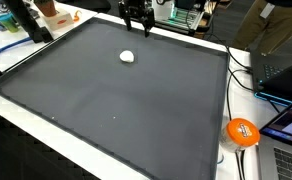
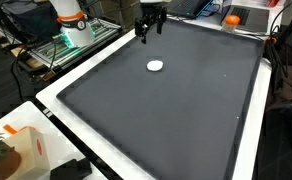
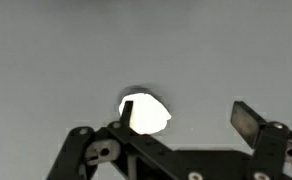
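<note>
The gripper (image 1: 136,28) hung over the mat (image 1: 136,115), jaws spread wide with nothing between them. The white lump (image 1: 128,57) lay on the mat's far half, below the gripper and not touching it. In the wrist view the lump sat on bare mat, left of the right finger (image 3: 248,122). An orange-lidded jar (image 1: 242,132) rested off the mat, near right.

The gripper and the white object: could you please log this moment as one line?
gripper: open, empty | small white round object: lying on dark grey mat, apart from gripper | contact: none
</note>
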Controlling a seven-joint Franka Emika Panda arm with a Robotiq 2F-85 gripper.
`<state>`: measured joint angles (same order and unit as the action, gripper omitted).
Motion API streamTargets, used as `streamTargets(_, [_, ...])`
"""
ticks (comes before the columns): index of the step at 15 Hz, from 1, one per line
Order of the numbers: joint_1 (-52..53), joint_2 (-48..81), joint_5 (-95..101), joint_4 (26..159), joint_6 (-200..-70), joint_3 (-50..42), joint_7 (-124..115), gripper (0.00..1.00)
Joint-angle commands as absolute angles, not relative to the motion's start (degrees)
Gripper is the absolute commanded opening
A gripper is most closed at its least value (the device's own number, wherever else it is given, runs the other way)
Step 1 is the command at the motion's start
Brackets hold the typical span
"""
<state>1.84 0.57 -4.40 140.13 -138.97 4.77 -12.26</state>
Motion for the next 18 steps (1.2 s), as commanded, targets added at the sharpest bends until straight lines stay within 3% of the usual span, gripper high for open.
streamTargets(1, [2.30,6.60,-0.96,137.70,-142.03,3.53,-19.07,0.97])
streamTargets(6, [3.65,13.47,4.39,133.25,-144.30,0.86,-26.31,0.85])
streamTargets(12, [5.51,19.97,4.58,128.40,-144.43,-1.68,-28.70,0.82])
streamTargets(14, [5.93,21.64,4.18,127.35,-144.29,-2.11,-28.59,0.72])
streamTargets(15, [6.04,22.33,3.82,127.01,-144.20,-2.21,-28.46,0.53])
streamTargets(16, [6.04,22.76,3.38,126.80,-143.97,-2.23,-28.17,0.53])
streamTargets(18, [5.87,22.86,2.61,126.55,-143.58,-2.27,-27.58,0.38])
